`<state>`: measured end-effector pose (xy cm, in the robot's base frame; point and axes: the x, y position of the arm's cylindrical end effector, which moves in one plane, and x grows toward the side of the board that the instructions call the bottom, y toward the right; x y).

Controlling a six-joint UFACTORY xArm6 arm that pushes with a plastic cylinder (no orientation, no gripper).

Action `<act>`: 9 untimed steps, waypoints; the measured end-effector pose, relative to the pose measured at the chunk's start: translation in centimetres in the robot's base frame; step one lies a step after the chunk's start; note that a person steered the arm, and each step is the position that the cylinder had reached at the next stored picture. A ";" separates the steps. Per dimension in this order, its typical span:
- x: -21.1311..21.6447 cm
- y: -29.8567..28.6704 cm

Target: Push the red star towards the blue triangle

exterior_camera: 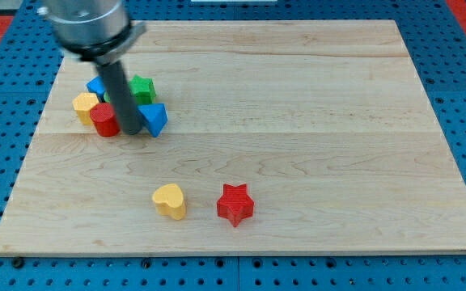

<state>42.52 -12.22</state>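
Note:
The red star (235,204) lies near the view's bottom, a little right of the board's middle. The blue triangle (154,118) sits in a cluster at the view's upper left. My tip (129,132) is at the end of the dark rod, between the red round block (103,120) and the blue triangle, close against both. The tip is far from the red star, up and to its left.
The cluster also holds a yellow block (85,106), a green block (142,87) and a blue block (96,86) partly hidden by the rod. A yellow heart (170,200) lies left of the red star. The wooden board (314,121) rests on a blue perforated table.

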 end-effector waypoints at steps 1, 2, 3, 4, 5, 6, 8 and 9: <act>-1.2 5.4; -3.4 5.1; -5.8 7.4; -0.5 9.3; 4.9 14.3; 9.1 23.5; 14.7 11.6; 12.7 12.0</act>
<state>55.23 -0.21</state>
